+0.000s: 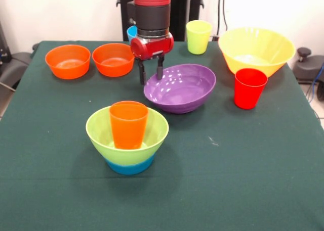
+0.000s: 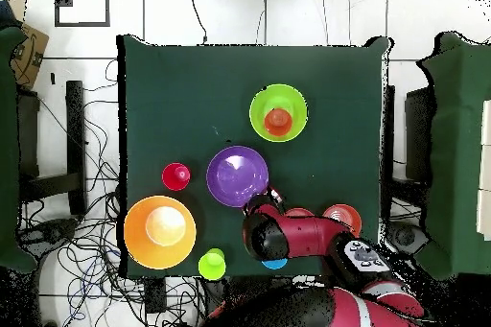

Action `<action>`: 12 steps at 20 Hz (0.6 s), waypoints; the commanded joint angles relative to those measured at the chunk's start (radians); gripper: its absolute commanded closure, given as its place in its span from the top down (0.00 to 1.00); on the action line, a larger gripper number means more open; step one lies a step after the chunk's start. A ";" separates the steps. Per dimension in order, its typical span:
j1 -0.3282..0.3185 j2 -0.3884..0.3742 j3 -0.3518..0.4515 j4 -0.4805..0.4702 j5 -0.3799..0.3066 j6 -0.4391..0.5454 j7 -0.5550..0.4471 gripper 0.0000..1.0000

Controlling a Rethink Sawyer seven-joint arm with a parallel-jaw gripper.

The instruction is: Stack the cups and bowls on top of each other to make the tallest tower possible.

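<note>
The tower stands near the table's front: a small blue bowl (image 1: pixel 130 166) at the bottom, the lime green bowl (image 1: pixel 99 131) (image 2: pixel 260 105) on it, and an orange cup (image 1: pixel 128 125) (image 2: pixel 278 123) upright inside. My gripper (image 1: pixel 151 72) (image 2: pixel 275 194) is open and holds nothing. It hangs at the far left rim of the wide purple bowl (image 1: pixel 182 88) (image 2: pixel 236 176), one finger outside the rim and the other over the bowl. I cannot tell whether it touches the rim.
Two small orange bowls (image 1: pixel 68 61) (image 1: pixel 113 59) sit at the back left. A light blue cup (image 1: pixel 131 33) peeks from behind the arm. A yellow-green cup (image 1: pixel 198 36), the large yellow bowl (image 1: pixel 263 53) and a red cup (image 1: pixel 249 88) stand at the right.
</note>
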 commanded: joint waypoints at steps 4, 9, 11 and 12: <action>0.005 0.008 -0.003 -0.098 -0.049 -0.035 0.140 1.00; -0.003 0.000 0.008 -0.095 -0.052 -0.036 0.142 1.00; -0.014 0.004 0.021 -0.092 -0.057 -0.035 0.142 1.00; -0.021 0.008 0.029 -0.092 -0.059 -0.026 0.139 1.00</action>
